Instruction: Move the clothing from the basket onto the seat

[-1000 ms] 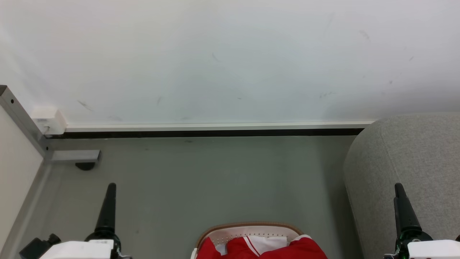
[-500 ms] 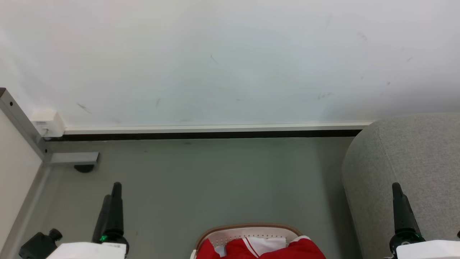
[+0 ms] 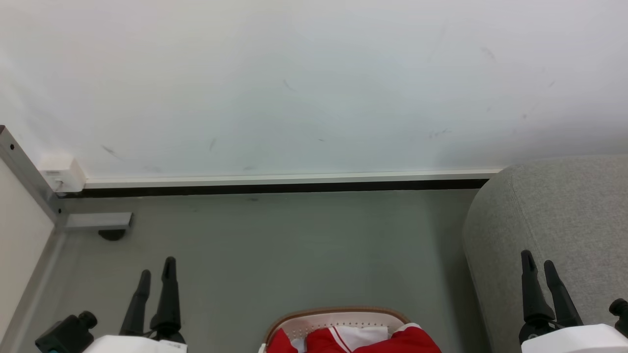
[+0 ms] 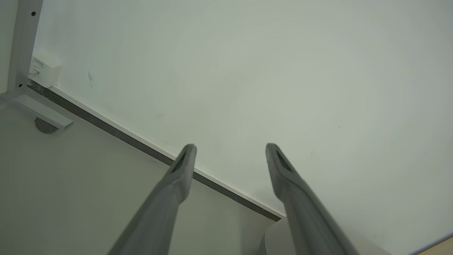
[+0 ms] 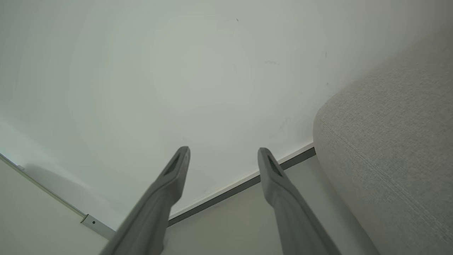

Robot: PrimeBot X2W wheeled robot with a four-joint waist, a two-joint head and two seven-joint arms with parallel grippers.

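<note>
I find left gripper [image 3: 157, 266] and right gripper [image 3: 538, 259] released, empty; bright red clothing [image 3: 333, 341] lies in the brown-rimmed white basket [image 3: 338, 312] near the grey fabric seat [image 3: 564, 211]

- Basket [image 3: 338, 312], between the left gripper [image 3: 157, 267] and the right gripper [image 3: 538, 259]: only its far rim shows above the bottom edge.
- Clothing [image 3: 412, 340]: mostly cut off below.
- Seat [image 3: 564, 211], behind the right gripper: runs off the right edge.

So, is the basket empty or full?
Not empty: red clothing lies bunched inside the basket at the head view's bottom edge.
</note>
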